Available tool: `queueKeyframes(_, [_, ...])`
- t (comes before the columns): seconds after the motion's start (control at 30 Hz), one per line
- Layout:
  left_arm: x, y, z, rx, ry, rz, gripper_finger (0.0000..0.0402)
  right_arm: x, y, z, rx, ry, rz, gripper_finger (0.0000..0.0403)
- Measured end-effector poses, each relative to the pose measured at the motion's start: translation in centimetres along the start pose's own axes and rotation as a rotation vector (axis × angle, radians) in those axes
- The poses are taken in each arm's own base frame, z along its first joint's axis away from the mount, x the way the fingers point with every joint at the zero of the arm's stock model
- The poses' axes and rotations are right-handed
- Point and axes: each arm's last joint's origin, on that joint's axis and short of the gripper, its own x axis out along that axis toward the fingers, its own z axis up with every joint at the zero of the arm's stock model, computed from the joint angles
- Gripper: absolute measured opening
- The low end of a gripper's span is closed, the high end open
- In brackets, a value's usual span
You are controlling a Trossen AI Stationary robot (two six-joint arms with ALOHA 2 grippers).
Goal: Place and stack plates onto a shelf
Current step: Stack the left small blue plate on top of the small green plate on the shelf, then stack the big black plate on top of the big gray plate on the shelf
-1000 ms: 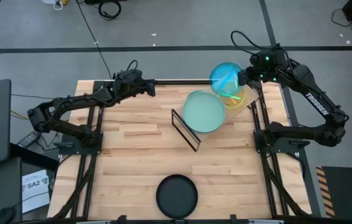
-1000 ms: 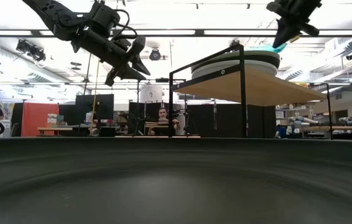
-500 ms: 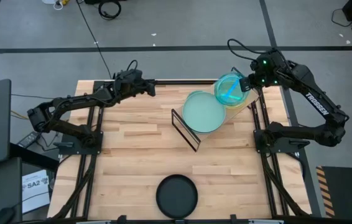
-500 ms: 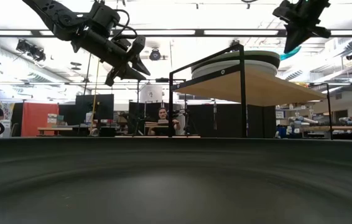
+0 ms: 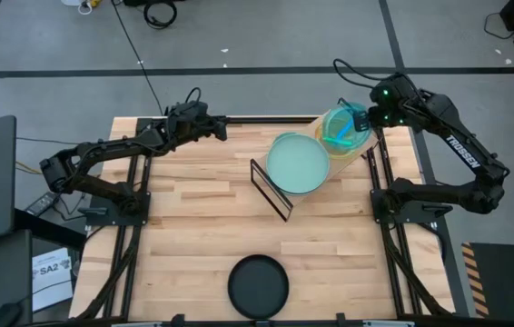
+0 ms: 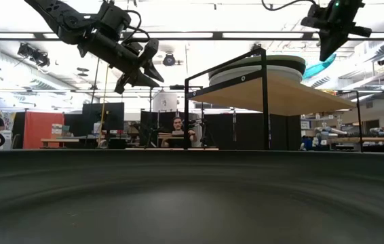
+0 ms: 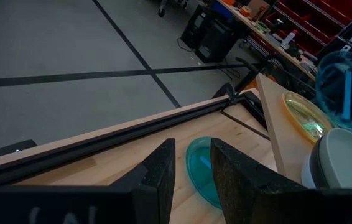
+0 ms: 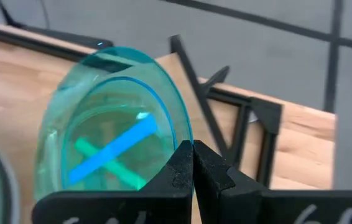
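My right gripper (image 5: pixel 364 116) is shut on a see-through light blue plate (image 5: pixel 339 128), held tilted above the right end of the shelf (image 6: pixel 283 91), over an orange plate (image 5: pixel 355 148) that lies on the board. A stack topped by a mint green plate (image 5: pixel 298 163) rests flat on the shelf beside it. A black plate (image 5: pixel 258 284) lies on the table near its front edge. A teal plate (image 7: pixel 199 169) lies flat on the table beside the shelf. My left gripper (image 5: pixel 218 128) waits open in the air at the far left. My right gripper pinches the light blue plate's rim (image 8: pixel 177 140) between its two fingers, on the plate's far right side. The fingers slant down from above. The plate hangs tilted below them (image 6: pixel 319 66), lifted clear of the table; whether its low edge touches anything cannot be told.
The shelf's black wire frame (image 5: pixel 271 189) stands up from the table's middle. A black rail (image 7: pixel 132 134) runs along the table's far edge. Bare wood lies between the shelf and the black plate.
My right gripper has tipped further downward and shifted toward the table's right edge. The light blue plate has swung with it, down and to the right, from above the shelf's far side to over the orange plate.
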Motion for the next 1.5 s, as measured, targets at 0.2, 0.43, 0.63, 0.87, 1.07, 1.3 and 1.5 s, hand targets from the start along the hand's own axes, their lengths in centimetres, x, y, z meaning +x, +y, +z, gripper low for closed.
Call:
queueKeyframes(0.2, [0.0, 0.0, 0.0, 0.0, 0.0, 0.0, 0.0107, 0.4, 0.1, 0.1, -0.004, 0.012, -0.012, 0.0007])
queueKeyframes(0.43, [0.0, 0.0, 0.0, 0.0, 0.0, 0.0, 0.0107, 2.5, 0.5, -0.7, -0.016, 0.074, 0.01, 0.0007])
queueKeyframes(0.63, [0.0, 0.0, 0.0, 0.0, 0.0, 0.0, 0.0107, 3.2, 0.6, -0.9, -0.016, 0.075, 0.01, 0.0008])
queueKeyframes(0.87, [0.0, 0.0, 0.0, 0.0, 0.0, 0.0, 0.0107, 3.2, 0.7, -0.8, -0.012, 0.055, 0.018, 0.0011])
queueKeyframes(1.07, [0.0, 0.0, 0.0, 0.0, 0.0, 0.0, 0.0107, 3.2, 0.7, -0.7, -0.013, 0.05, 0.02, 0.0027])
queueKeyframes(1.3, [0.0, 0.0, 0.0, 0.0, 0.0, 0.0, 0.0107, 3.2, 0.7, -0.7, -0.013, 0.05, 0.02, 0.005])
queueKeyframes(1.5, [0.0, 0.0, 0.0, 0.0, 0.0, 0.0, 0.0107, 3.2, 0.7, -0.7, -0.014, 0.05, 0.019, 0.0071])
